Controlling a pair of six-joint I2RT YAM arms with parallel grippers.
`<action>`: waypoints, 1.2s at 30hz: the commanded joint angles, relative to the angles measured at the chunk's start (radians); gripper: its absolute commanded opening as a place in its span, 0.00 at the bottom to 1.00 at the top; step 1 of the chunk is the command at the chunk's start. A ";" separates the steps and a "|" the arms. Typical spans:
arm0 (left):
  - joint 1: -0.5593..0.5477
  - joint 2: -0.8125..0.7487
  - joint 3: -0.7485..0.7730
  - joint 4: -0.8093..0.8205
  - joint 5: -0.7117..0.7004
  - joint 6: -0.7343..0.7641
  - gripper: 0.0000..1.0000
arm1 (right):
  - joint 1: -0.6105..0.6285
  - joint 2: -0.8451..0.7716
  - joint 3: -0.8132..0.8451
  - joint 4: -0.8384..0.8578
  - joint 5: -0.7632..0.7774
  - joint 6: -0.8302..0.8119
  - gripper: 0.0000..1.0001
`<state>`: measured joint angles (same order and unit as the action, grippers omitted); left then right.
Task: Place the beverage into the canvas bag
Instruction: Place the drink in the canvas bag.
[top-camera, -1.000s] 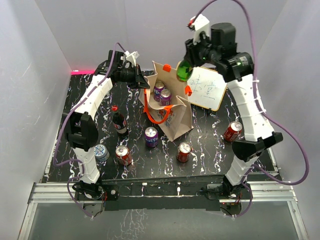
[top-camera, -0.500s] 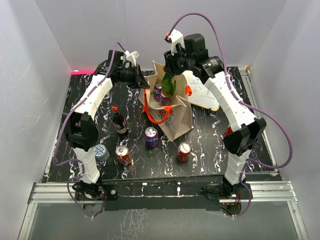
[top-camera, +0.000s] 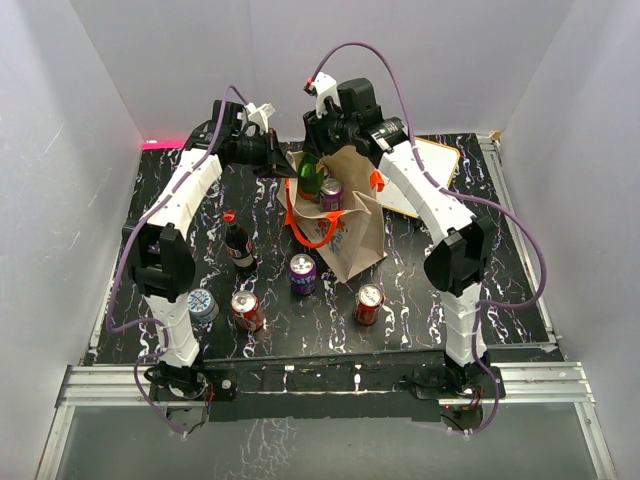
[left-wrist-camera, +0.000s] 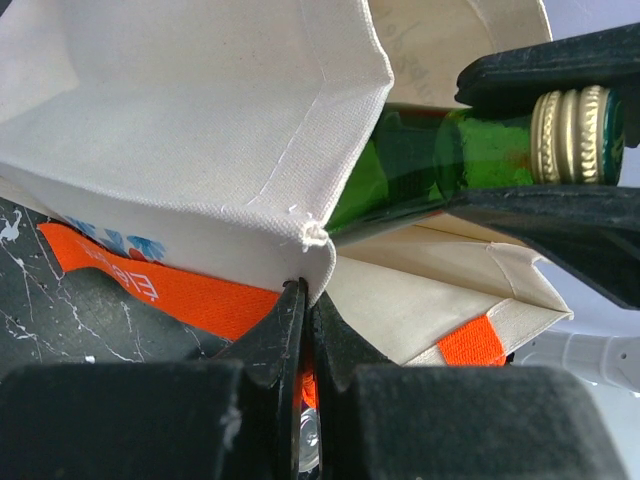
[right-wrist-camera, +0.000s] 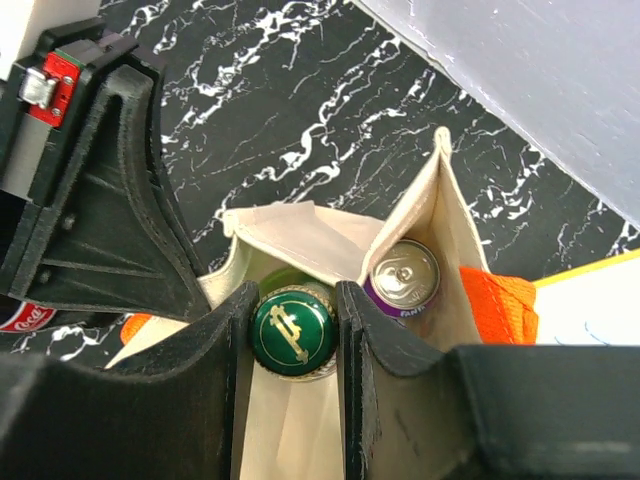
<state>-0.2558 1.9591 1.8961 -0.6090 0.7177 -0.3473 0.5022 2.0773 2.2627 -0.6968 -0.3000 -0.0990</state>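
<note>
The canvas bag stands upright mid-table, beige with orange handles. My left gripper is shut on the bag's rim at its back left corner and holds the mouth apart. The beverage is a green glass bottle with a green and gold cap. My right gripper is shut on its neck from above. The bottle's body passes behind the cloth rim into the bag's mouth. A purple can stands in the neighbouring compartment.
On the table in front of the bag stand a purple can, two red cans, a silver-blue can and a small cola bottle. A whiteboard lies behind the bag at the right.
My right arm has swung left from above the whiteboard, turned the green bottle upright and lowered it into the bag's mouth. The left gripper has kept its hold on the rim.
</note>
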 joint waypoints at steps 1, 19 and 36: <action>0.016 -0.018 -0.006 -0.041 0.044 0.000 0.00 | 0.011 -0.025 0.092 0.233 -0.045 0.063 0.08; 0.056 0.002 -0.005 -0.037 0.135 -0.015 0.00 | 0.023 -0.081 -0.357 0.799 -0.123 -0.040 0.08; 0.072 0.072 0.045 -0.007 0.175 -0.072 0.01 | 0.007 -0.189 -0.551 1.053 -0.196 -0.035 0.08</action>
<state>-0.1844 2.0163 1.9064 -0.6060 0.8631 -0.3901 0.5095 2.0022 1.6901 0.2115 -0.4900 -0.1352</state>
